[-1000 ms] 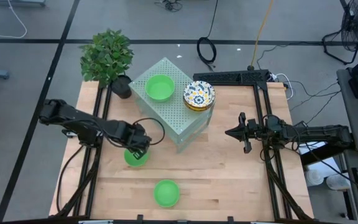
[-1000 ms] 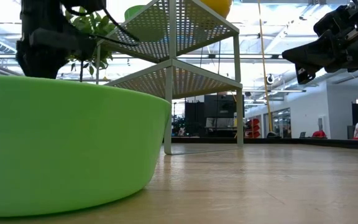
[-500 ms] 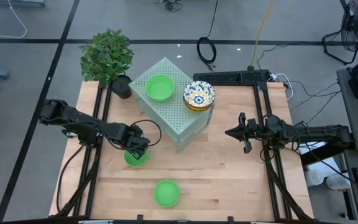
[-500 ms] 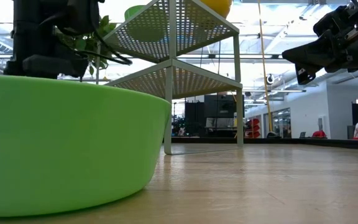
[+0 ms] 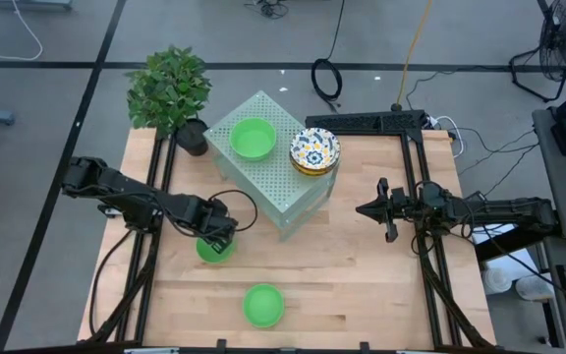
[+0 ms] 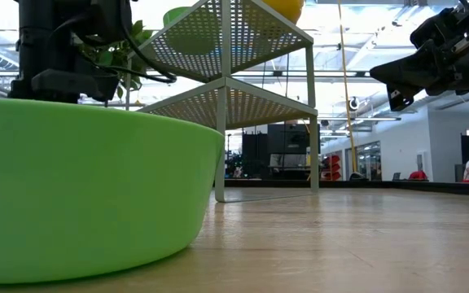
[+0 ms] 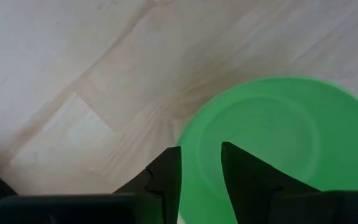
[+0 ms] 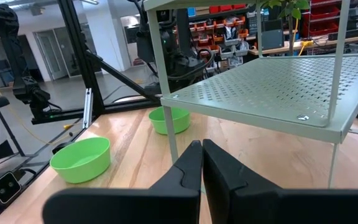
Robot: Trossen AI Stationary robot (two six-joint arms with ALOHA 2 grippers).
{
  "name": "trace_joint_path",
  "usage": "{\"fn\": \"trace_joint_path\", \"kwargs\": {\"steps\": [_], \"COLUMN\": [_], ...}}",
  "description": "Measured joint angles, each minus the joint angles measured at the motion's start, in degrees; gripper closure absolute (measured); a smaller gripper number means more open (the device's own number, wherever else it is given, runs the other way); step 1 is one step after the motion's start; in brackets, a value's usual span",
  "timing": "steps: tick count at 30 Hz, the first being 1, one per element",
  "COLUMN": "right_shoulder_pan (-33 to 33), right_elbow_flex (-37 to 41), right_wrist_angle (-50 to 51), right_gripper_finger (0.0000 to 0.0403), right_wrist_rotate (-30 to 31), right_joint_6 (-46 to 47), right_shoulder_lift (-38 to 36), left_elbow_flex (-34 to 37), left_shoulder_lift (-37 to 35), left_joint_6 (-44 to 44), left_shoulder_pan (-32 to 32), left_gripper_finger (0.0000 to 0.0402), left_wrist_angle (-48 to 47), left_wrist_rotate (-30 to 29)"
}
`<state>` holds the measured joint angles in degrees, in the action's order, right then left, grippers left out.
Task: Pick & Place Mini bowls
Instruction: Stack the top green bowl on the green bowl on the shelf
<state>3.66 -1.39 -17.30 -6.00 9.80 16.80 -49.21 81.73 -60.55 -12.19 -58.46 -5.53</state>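
Observation:
My left gripper point(image 5: 215, 236) is open, pointing down over a plain green mini bowl point(image 5: 214, 250) on the table's left half. In the left wrist view one finger point(image 7: 166, 177) stands outside the bowl's rim point(image 7: 188, 155) and the other point(image 7: 244, 174) over its inside. A second green bowl point(image 5: 262, 305) sits near the front edge and fills the lower left of the low view point(image 6: 80, 187). A third green bowl point(image 5: 254, 138) and a stack of floral bowls point(image 5: 314, 150) rest on the pale green perforated shelf point(image 5: 278, 182). My right gripper point(image 5: 386, 210) is shut and empty, hovering at the table's right. My left gripper straddles the green bowl's rim point(image 7: 188, 155) from above, one finger outside and one inside. I cannot tell whether either finger touches it. The bowl sits upright on the table.
A potted plant point(image 5: 170, 90) stands at the far left corner beside the shelf. The shelf's legs point(image 6: 220, 138) stand on the table's middle. Black frame rails point(image 5: 430, 285) run along the left and right sides. Bare wood lies between the shelf and the front bowl.
My left gripper has come down onto the green bowl on the table's left half, shifting slightly toward the left edge. The bowl has stayed where it was.

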Motion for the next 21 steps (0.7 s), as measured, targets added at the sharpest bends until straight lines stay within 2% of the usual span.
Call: {"fn": "trace_joint_path", "kwargs": {"steps": [21], "right_shoulder_pan": [-0.02], "right_elbow_flex": [0.0], "right_wrist_angle": [0.06], "right_gripper_finger": [0.0403], "right_wrist_rotate": [0.0], "right_joint_6": [0.0], "right_shoulder_lift": [0.0], "left_elbow_flex": [0.0], "left_shoulder_lift": [0.0], "left_joint_6": [-1.78], "left_shoulder_pan": [-2.57], "left_gripper_finger": [0.0282], "left_wrist_angle": [-4.72], "left_wrist_rotate": [-2.13]}}
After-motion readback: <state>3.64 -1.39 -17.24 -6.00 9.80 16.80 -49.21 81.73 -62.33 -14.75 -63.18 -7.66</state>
